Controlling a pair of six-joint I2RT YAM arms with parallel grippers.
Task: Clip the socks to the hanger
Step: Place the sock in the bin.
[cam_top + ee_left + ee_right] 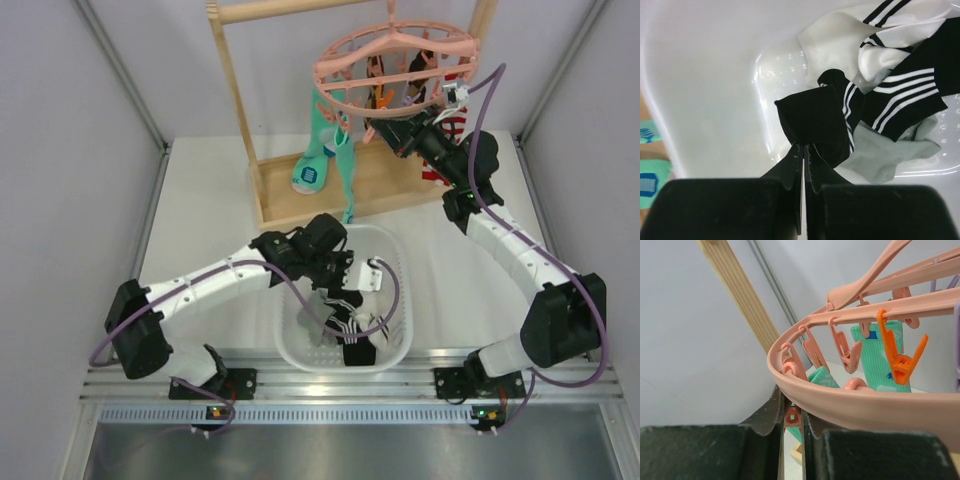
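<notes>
Socks (905,105) lie in the basket (285,340); left gripper (803,150) clenches a black sock (812,117) by a thin fold that may slip. Right gripper (792,407) pinches a hanger (855,407) peg (791,418); tugging could swing it.

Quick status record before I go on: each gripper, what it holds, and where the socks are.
left gripper: shut and empty, above black sock in white basket
right gripper: shut on pink peg under the outer ring of the hanger
loose socks: striped black, white and grey, in basket
teal socks: hanging from hanger
black sock clipped: not yet
</notes>
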